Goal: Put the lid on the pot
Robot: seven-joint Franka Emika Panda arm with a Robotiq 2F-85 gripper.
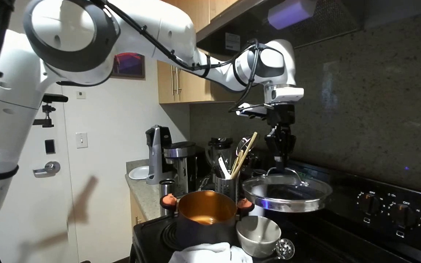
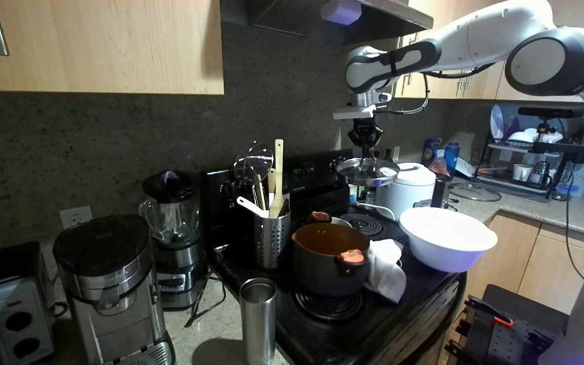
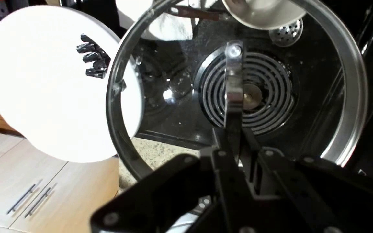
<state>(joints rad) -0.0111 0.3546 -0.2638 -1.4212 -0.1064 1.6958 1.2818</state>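
Observation:
The lid (image 1: 287, 205) is clear glass with a metal rim and an arched metal handle. My gripper (image 1: 280, 164) points down, shut on that handle, and holds the lid roughly level above the stove. The lid also shows in an exterior view (image 2: 365, 178). In the wrist view the handle (image 3: 234, 77) runs between the fingertips (image 3: 233, 133), and a bare burner shows through the glass. The pot (image 1: 207, 230) is dark outside and copper-orange inside, with orange-topped side handles. It stands uncovered on the stove, also seen in an exterior view (image 2: 325, 271). The lid is beside it and higher.
A small pale bowl (image 1: 258, 239), a slotted spoon (image 1: 285, 249) and a white cloth (image 1: 210, 254) lie close to the pot. The utensil holder (image 2: 272, 243) stands beside it, with tall utensils. A large white bowl (image 2: 446, 243) and a white cooker (image 2: 408, 190) stand on the lid's other side.

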